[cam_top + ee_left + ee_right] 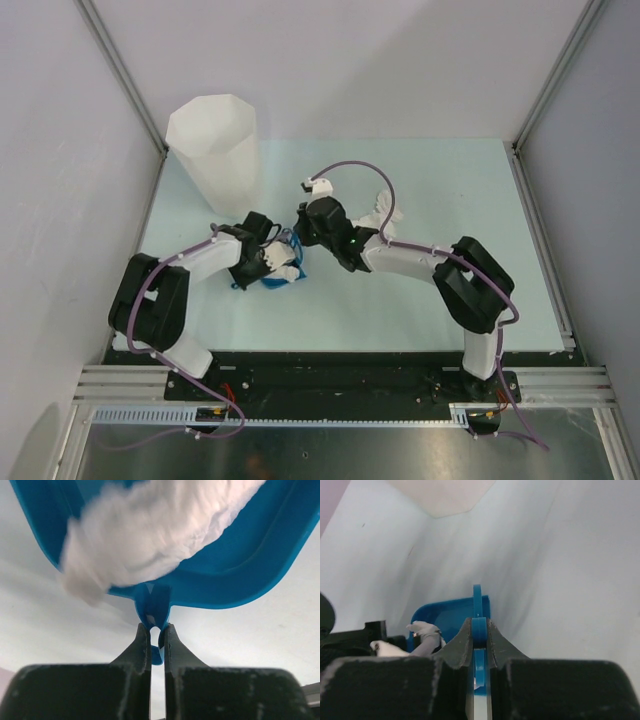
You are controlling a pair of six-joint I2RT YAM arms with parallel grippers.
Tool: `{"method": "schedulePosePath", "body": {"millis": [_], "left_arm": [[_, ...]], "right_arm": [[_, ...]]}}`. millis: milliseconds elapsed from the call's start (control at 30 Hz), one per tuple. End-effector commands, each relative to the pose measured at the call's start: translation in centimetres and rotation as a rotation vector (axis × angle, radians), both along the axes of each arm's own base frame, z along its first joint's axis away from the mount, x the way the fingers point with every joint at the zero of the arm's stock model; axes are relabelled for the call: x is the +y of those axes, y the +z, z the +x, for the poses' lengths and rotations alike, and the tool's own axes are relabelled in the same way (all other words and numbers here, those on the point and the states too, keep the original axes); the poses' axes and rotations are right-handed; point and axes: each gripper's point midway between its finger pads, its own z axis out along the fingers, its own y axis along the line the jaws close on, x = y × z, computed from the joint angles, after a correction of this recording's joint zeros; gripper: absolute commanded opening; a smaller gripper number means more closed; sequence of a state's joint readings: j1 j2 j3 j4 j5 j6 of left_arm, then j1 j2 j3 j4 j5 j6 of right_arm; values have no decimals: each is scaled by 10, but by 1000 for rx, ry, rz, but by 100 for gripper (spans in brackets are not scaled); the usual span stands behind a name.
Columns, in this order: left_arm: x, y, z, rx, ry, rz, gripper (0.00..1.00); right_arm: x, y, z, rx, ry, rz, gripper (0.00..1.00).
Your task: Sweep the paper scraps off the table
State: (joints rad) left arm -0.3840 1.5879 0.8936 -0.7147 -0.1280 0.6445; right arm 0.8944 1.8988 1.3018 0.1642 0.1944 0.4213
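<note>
A robotics lab cell: grey panel walls [60,150], aluminium framing [545,240], arms [160,300] bolted beside a table [420,310].

One table [430,300] is counted. One tall white bin [212,150] is counted on it, at about ten o'clock in the top view. Two arms are counted, the left arm [160,300] and the right arm [470,285]. Each ends in one gripper: the left gripper [156,630] and the right gripper [479,627]. One blue dustpan [240,570] is counted, at about eight o'clock from the table's middle. One thin blue handle [478,597] is counted. The paper scraps [150,535] are seen as white heaps in the dustpan and on the table, and their number cannot be told.
</note>
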Motion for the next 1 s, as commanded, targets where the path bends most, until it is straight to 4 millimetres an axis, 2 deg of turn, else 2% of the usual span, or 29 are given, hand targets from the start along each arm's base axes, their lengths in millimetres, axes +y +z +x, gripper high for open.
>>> {"method": "schedulePosePath", "body": {"millis": [0, 67, 100, 167, 200, 233, 300, 333, 367, 400, 433, 467, 500, 600, 667, 700, 767, 800, 867, 900, 967], "left_arm": [[-37, 20, 10, -44, 17, -202, 0], [-45, 28, 12, -54, 27, -257, 0], [-49, 34, 16, -71, 41, -276, 0], [-53, 45, 19, -97, 45, -308, 0], [-56, 50, 22, -110, 48, -327, 0], [-60, 55, 23, -119, 46, -345, 0], [-66, 70, 28, -155, 46, -386, 0], [-68, 78, 31, -173, 45, -400, 0], [-70, 84, 33, -187, 50, -409, 0], [-71, 99, 40, -231, 51, -424, 0], [-70, 107, 43, -252, 53, -423, 0], [-66, 116, 47, -288, 59, -407, 0], [-64, 133, 54, -341, 51, -402, 0], [-53, 158, 66, -430, 34, -350, 0], [-51, 168, 69, -449, 32, -345, 0], [-52, 180, 73, -472, 30, -353, 0], [-48, 187, 78, -488, 46, -331, 0], [-49, 197, 82, -508, 44, -342, 0], [-50, 204, 86, -515, 52, -348, 0], [-52, 216, 90, -540, 63, -366, 0], [-55, 221, 95, -550, 78, -382, 0]], "right_arm": [[-28, 81, 23, -184, -137, 17, 0], [-49, 90, 31, -226, -200, -42, 0], [-68, 105, 36, -278, -267, -88, 0], [-93, 119, 43, -323, -335, -145, 0], [-112, 128, 47, -365, -398, -209, 0], [-123, 147, 46, -404, -437, -210, 0], [-149, 165, 49, -452, -521, -263, 0], [-159, 180, 46, -467, -541, -246, 0], [-172, 186, 49, -467, -567, -240, 0], [-175, 191, 49, -465, -558, -219, 0], [-180, 189, 49, -445, -561, -198, 0], [-191, 197, 48, -448, -575, -176, 0], [-192, 195, 47, -443, -569, -175, 0], [-204, 186, 42, -426, -584, -204, 0], [-210, 175, 39, -418, -592, -226, 0], [-214, 173, 38, -416, -601, -233, 0], [-220, 165, 36, -405, -609, -243, 0], [-224, 162, 36, -399, -614, -246, 0], [-227, 154, 34, -386, -612, -256, 0], [-229, 155, 33, -386, -614, -252, 0], [-234, 151, 34, -380, -621, -255, 0]]}}
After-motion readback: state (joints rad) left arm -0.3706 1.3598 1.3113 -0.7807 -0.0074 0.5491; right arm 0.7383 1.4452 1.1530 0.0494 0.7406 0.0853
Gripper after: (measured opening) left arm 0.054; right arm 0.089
